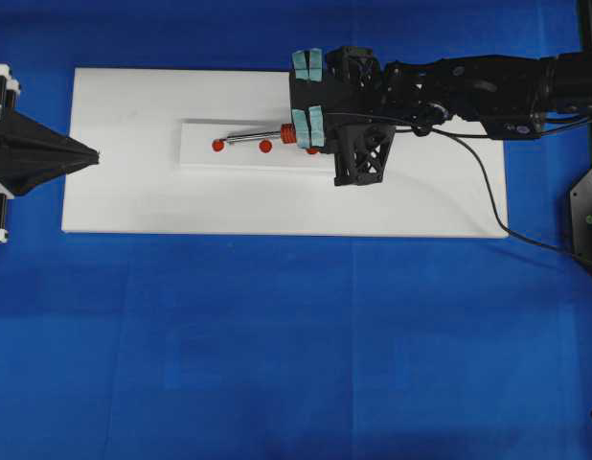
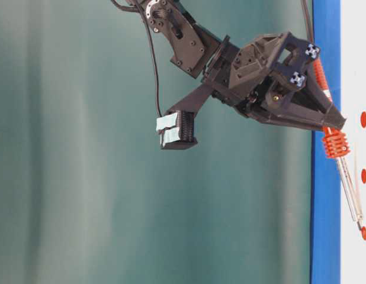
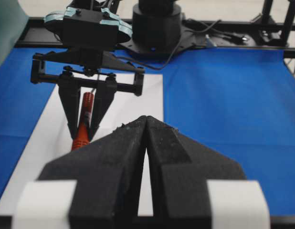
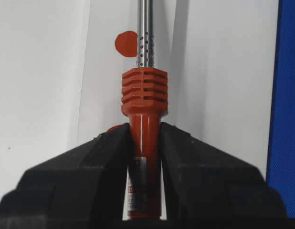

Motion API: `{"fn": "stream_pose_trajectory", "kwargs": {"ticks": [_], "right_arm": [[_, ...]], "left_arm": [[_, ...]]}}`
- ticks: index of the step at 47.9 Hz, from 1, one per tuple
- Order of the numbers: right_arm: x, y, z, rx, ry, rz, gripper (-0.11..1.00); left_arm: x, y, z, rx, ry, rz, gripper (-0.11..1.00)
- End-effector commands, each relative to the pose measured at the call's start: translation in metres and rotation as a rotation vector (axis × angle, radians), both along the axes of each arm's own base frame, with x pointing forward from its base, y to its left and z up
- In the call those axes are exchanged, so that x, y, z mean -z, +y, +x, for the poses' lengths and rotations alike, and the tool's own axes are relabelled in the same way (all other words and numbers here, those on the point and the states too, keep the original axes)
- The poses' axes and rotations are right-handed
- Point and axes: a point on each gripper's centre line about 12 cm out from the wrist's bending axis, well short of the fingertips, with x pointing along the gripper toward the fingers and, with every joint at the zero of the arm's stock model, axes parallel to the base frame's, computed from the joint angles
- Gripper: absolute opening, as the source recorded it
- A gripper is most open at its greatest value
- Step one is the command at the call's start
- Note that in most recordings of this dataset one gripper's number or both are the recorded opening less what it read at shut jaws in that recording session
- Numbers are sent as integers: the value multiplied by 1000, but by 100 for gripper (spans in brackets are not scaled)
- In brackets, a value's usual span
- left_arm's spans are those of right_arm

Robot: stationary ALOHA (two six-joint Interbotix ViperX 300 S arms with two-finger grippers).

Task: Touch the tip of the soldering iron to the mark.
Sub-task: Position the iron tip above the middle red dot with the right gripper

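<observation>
The right gripper point(image 4: 143, 157) has its black fingers point(image 4: 90, 167) squeezed tight on the red-orange ribbed handle of the slim soldering iron point(image 1: 262, 136). Its silver shaft lies over the raised white block point(image 1: 205, 158), tip near the outer dot by the block's left end, past the middle red mark point(image 1: 265, 147). The left gripper point(image 1: 93, 155), fingers pressed together and holding nothing, sits at the white board's point(image 1: 133, 201) left edge.

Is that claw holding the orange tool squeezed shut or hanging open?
Shut. The right gripper has both black fingers pressed against the soldering iron handle, one on each side.
</observation>
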Motion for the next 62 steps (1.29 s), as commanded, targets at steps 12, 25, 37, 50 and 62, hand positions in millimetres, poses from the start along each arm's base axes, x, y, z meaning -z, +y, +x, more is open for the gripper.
{"fn": "stream_pose_trajectory", "kwargs": {"ticks": [12,25,37,50,62], "right_arm": [[-14,-2,6,0,-40,-11,6],[-13,-1,5,-1,-33,-7,6],[-12,0,5,-1,-30,-6,6],[-10,0,3,0,-22,-1,6],[-10,0,3,2,-19,1,6]], "left_arm": [[-3,1,1,-6,-11,2,0],[-3,1,1,-6,-11,2,0],[-3,1,1,-4,-11,2,0],[-3,1,1,-6,-11,2,0],[-3,1,1,-6,-11,2,0]]}}
